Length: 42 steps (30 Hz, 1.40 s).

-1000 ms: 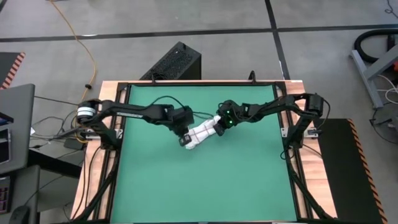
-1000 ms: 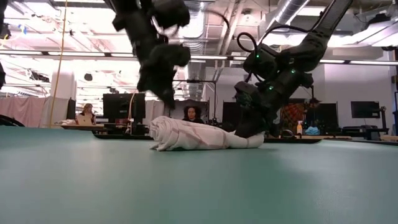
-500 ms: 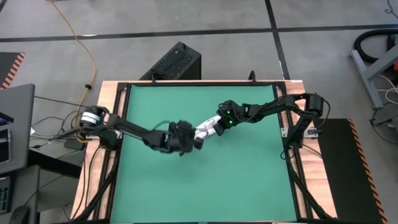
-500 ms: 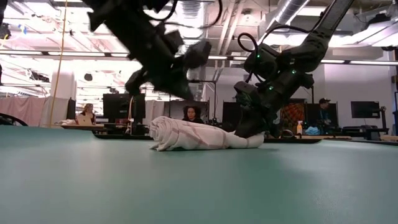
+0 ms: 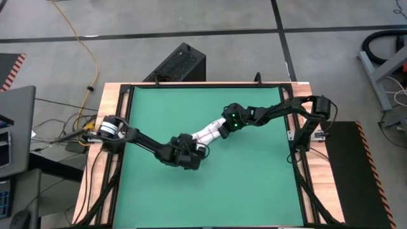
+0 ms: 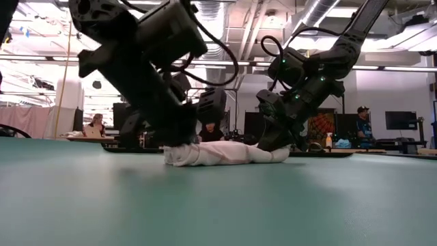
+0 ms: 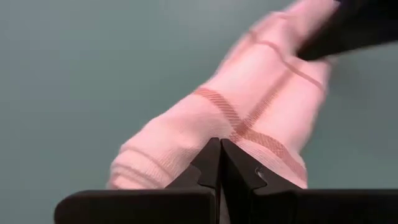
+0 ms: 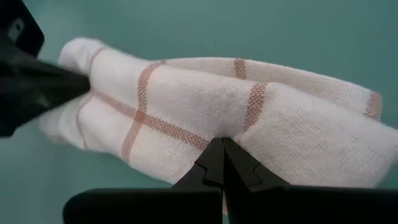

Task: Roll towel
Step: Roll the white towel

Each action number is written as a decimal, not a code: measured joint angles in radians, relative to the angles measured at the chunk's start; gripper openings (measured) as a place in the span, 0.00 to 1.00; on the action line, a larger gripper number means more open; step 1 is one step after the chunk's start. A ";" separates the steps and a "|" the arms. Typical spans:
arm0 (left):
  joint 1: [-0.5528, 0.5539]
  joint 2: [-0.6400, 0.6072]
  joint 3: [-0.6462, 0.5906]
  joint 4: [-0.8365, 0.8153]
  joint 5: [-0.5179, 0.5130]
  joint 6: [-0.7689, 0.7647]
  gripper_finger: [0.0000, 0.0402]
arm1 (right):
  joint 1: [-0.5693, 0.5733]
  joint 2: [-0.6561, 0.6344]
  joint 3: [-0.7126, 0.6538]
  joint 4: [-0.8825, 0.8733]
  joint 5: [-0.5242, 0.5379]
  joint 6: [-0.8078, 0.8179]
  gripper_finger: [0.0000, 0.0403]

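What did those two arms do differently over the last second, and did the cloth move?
The left tool swung from above the towel's far side over to its near side and dropped onto that end, fingers shut, flattening it a little. The right tool stayed pressed, shut, on the other end. The towel stayed rolled in place on the green mat.

Towel (image 8: pixel 205 99): soft woven cloth, coarse visible weave, matt white, thin red check lines. Mat (image 5: pixel 254 184): green, smooth, matt. Table frame (image 5: pixel 108 89): pale wood, bare grain. Gripper fingers (image 7: pixel 211 168): dark plastic, smooth, slight sheen.
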 joint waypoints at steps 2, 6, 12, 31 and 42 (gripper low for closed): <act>-0.012 0.016 0.001 -0.021 0.006 -0.013 0.00 | 0.000 0.000 0.000 0.005 0.000 0.000 0.04; -0.034 0.030 0.004 -0.084 0.001 -0.014 0.00 | -0.001 -0.026 -0.002 0.029 0.001 0.004 0.04; -0.042 0.029 0.005 -0.187 0.034 0.112 0.00 | -0.004 -0.105 -0.004 0.019 0.031 -0.005 0.04; 0.062 -0.093 -0.003 -0.313 0.201 0.963 0.00 | 0.234 -0.144 -0.026 0.304 0.135 -0.116 0.04; 0.067 -0.094 -0.003 -0.267 0.197 0.991 0.00 | 0.309 -0.130 -0.262 0.596 0.530 -0.055 0.04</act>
